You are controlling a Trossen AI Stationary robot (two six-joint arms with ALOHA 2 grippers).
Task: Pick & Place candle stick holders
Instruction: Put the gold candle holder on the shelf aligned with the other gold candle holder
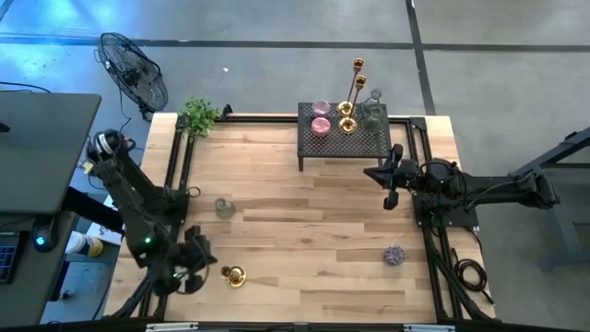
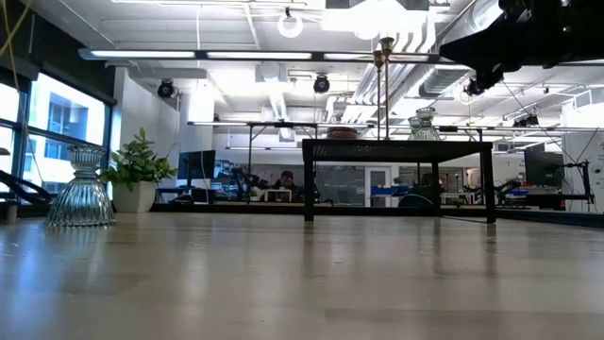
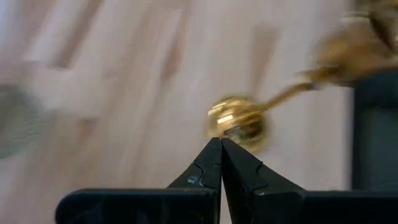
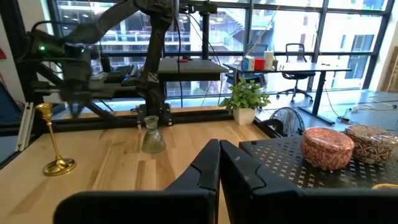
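A tall slender brass candle stick holder (image 1: 232, 275) stands upright on its base near the table's near-left corner; it also shows in the right wrist view (image 4: 56, 146). My left gripper (image 3: 221, 143) is shut, its tips right beside the stick's cup top (image 3: 237, 121). My right gripper (image 4: 219, 144) is shut and empty, above the table by the black mesh rack's (image 1: 343, 140) near right corner. On the rack stand two pink glass cups (image 1: 320, 118), two more tall brass sticks (image 1: 351, 92) and a clear glass holder (image 1: 373, 106). My left gripper's shut fingertips (image 3: 211, 155) point slanting down at the brass stick's cup top (image 3: 237, 121). I cannot tell whether they touch it. The stick stands on its own base (image 4: 60, 167) on the table.
A clear grey-green glass holder (image 1: 224, 207) stands on the table left of centre and shows in the low view (image 2: 83, 189). A purple glass holder (image 1: 395, 255) stands near the right edge. A green potted plant (image 1: 198, 115) is at the far left corner. A fan (image 1: 134, 69) stands beyond the table.
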